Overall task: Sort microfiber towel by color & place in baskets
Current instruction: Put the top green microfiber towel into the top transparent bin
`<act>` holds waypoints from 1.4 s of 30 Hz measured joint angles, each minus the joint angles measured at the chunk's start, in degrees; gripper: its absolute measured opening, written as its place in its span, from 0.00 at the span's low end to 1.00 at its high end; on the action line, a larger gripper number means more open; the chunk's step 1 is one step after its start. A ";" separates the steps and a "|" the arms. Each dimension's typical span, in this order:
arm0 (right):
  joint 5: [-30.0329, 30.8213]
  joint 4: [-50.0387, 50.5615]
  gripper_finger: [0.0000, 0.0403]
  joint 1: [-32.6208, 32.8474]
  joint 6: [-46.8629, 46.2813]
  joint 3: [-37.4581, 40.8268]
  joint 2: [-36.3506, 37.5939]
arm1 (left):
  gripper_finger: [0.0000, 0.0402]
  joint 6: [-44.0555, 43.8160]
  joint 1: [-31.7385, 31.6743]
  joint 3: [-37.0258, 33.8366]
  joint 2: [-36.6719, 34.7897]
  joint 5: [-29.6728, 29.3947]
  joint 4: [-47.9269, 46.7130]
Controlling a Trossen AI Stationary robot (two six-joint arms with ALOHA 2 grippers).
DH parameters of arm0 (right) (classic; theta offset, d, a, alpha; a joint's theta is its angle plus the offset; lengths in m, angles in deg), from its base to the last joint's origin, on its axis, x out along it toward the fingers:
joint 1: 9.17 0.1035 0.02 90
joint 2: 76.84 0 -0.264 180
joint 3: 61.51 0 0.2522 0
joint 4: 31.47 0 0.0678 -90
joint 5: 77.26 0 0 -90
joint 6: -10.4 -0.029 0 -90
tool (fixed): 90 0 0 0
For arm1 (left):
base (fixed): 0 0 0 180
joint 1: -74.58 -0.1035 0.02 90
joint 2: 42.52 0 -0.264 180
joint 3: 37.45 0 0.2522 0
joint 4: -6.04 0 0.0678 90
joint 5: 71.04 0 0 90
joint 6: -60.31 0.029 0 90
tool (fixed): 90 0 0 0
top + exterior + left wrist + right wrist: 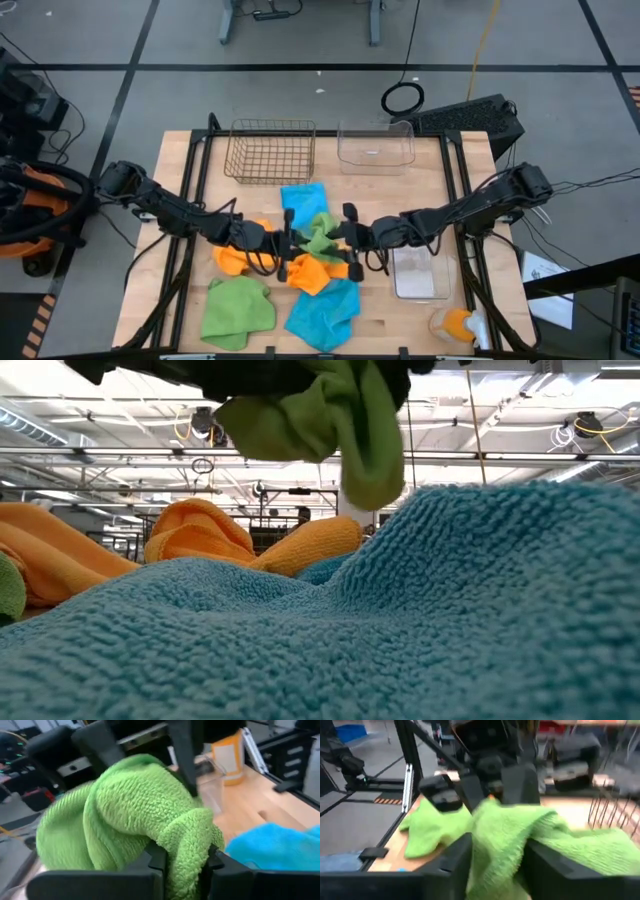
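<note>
A green microfiber towel (322,238) hangs lifted between my two grippers above the pile at the table's middle. My left gripper (292,242) is shut on its left end and my right gripper (350,240) is opening around its right end. In the low view the green towel (330,415) droops above a blue towel (400,620). The wire basket (270,152) and a clear bin (375,146) stand at the far edge. A second clear bin (420,272) sits on the right. My left gripper (182,859) pinches a bunched fold of the green towel (184,837) between its two fingers, coming level from the table's left. The towel bulges out in front of the fingers, lifted clear. My right gripper (497,862) is opening its fingers around the towel's other end (495,827), coming level from the table's right; the cloth is gathered in several layers and lifted.
Other towels lie around the grippers: a blue one (303,198), two orange ones (235,256) (310,272), a green one (237,308) and a blue one (325,312) near the front edge. An orange bottle (455,322) lies at the near right corner.
</note>
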 joint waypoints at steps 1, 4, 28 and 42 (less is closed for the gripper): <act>0.09 2.06 0.43 0.00 -0.88 -0.02 0.45 | 0.13 0.05 0.03 0.00 0.00 0.32 -0.17; 0.46 6.27 0.55 0.23 -2.35 -0.04 1.52 | 0.13 0.10 0.07 -0.02 0.00 0.47 -1.30; 4.45 4.87 0.99 4.81 2.70 -0.06 5.21 | 0.13 1.96 0.04 -0.02 -0.04 7.17 -1.97; -1.78 0.81 0.98 1.65 1.58 0.00 -3.60 | 0.13 1.94 0.04 -0.02 -0.05 9.96 -1.89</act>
